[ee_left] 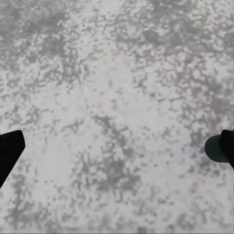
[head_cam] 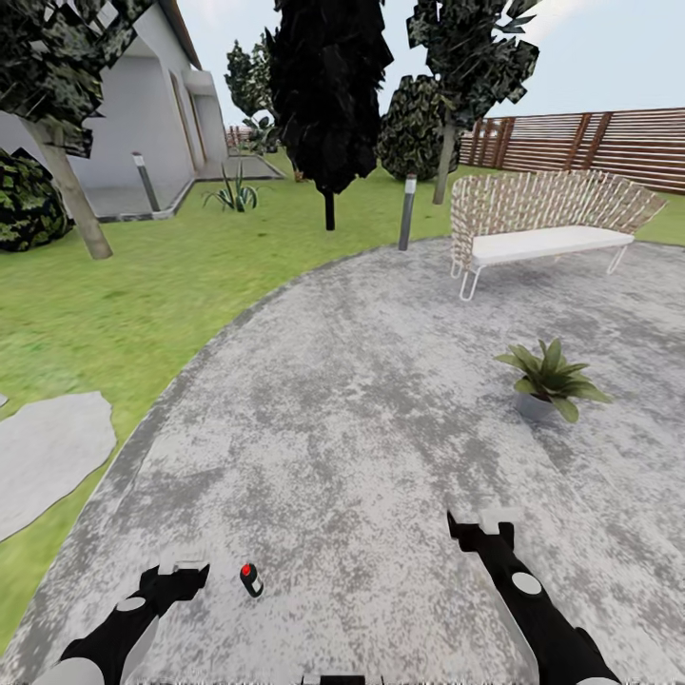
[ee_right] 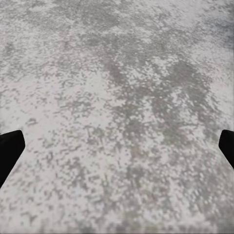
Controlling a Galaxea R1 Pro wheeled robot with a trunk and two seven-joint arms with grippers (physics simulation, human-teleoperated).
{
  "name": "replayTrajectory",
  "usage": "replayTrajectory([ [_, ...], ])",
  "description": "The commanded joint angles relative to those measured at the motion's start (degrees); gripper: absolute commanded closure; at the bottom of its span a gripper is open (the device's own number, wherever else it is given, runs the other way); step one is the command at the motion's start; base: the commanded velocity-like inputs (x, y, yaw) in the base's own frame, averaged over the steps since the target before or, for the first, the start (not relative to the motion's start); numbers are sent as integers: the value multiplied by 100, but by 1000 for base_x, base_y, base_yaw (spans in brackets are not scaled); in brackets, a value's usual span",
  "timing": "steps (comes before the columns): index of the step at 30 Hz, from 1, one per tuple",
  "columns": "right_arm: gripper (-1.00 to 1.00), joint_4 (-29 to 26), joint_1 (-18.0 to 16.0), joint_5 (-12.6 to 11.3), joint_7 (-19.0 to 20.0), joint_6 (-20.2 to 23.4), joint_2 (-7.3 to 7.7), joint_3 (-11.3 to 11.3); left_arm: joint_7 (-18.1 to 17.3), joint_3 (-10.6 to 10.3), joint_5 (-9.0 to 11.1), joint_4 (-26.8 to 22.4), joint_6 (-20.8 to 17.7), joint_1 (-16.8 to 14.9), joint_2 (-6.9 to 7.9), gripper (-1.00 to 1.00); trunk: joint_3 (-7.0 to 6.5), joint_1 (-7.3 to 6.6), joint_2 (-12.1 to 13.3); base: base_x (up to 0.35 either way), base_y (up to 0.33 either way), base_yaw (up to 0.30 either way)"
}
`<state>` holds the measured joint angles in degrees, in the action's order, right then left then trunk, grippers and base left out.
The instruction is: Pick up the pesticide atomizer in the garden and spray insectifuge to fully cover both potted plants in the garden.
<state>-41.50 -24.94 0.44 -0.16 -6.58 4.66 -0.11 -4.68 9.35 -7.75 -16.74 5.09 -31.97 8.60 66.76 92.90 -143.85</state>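
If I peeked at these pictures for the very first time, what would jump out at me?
Probably the white wicker bench at the far right edge of the big grey paved circle, with a leafy potted plant sitting on the paving in front of it. Then, down low, a tiny dark atomizer with a red spot lies on the paving beside the robot's left hand.

Bright, flat daylight everywhere, barely any shadows on the paving; renders look soft, blotchy, trees jagged-edged.
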Motion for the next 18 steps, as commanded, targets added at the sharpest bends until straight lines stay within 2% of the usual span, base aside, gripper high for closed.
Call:
replayTrajectory([
  [1, -100, 2, -2, 7, -2, -18, 2, 0, -33, 46, -60, 4, 20, -3, -1, -100, 28, 1, -3, 0, 0, -6],
  [5, -100, 2, -2, 9, -2, -18, 8, 2, -33, 42, -65, 0, 26, 26, -5, -100, 118, 11, -9, 0, 0, -3],
  [9, -100, 59, -2, 23, -6, -18, -34, 10, -31, 45, -180, 0, 155, 76, -59, -100, 117, 12, -9, 0, 0, 0],
  [11, -100, 61, -2, 25, -9, -18, -66, 5, -44, 43, -114, -10, 196, 81, -52, -100, 117, 12, -9, 0, -51, 0],
  [18, -100, 54, -2, 18, -10, -18, -62, 7, -66, 41, -62, 17, 398, 110, -52, -100, 117, 12, -9, 31, -205, 0],
])
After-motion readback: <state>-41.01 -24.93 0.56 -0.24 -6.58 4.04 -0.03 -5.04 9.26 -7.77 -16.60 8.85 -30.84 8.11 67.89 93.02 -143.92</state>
